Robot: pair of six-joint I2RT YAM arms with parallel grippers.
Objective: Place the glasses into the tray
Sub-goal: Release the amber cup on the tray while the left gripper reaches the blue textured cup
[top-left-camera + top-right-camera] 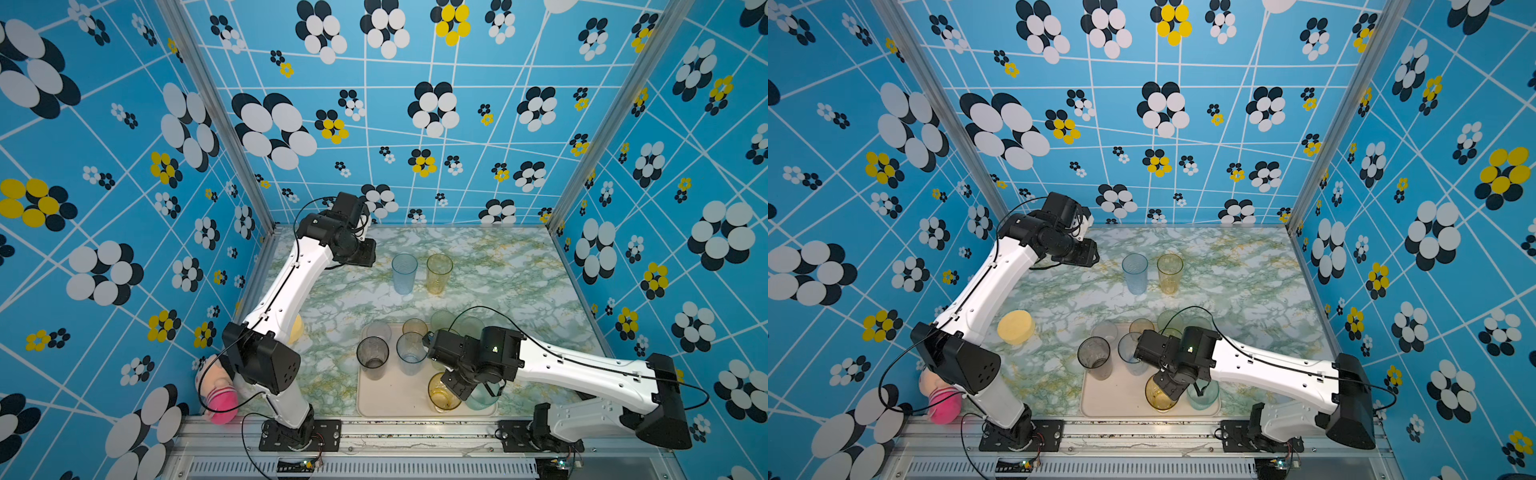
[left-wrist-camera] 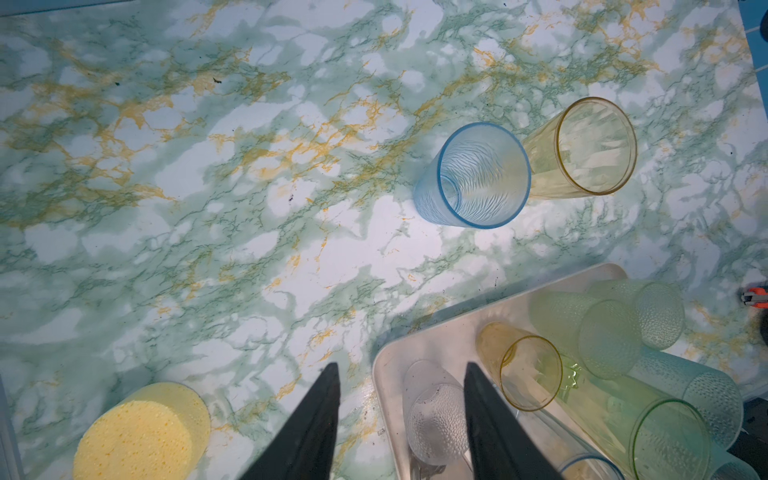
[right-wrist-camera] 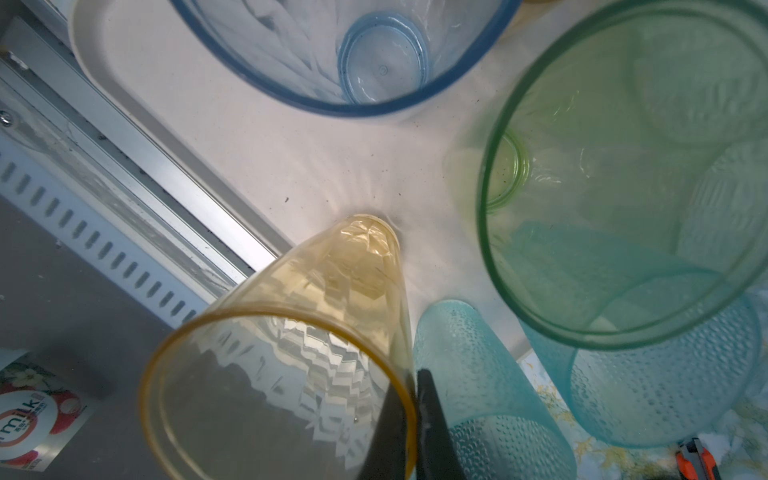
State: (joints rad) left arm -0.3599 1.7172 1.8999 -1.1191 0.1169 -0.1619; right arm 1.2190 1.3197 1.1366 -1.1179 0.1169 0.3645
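Two tall tumblers stand upright outside the tray [image 1: 386,401], side by side and just apart on the tabletop [image 1: 498,270] toward the middle of its far edge: a blue tumbler [image 1: 404,272] and, to its right in both top views, a yellow tumbler [image 1: 439,272]; the tray lies along the near edge, right of the middle, and carries the others. The right gripper [image 3: 413,390] is clamped on the rim of an amber tumbler [image 3: 291,353]; one finger sits inside the wall and shows dark through it, the other presses from outside, the two almost together; this tumbler is at the tray's near edge, right of its middle, its base down by the tray floor, though whether it rests there or hangs just above I cannot tell. A teal tumbler [image 3: 478,395] stands just beside the outer finger, toward the tray's near right corner; a green tumbler [image 3: 623,187] and a second blue tumbler [image 3: 353,54] stand farther in; a smoky grey tumbler [image 1: 372,355] stands by the tray's left edge. The left gripper [image 2: 401,365] hangs above the far left part of the tabletop, jaws apart and holding nothing, well apart from every tumbler; a round yellow sponge [image 2: 141,432] lies near the tabletop's left edge, apart from the tray.
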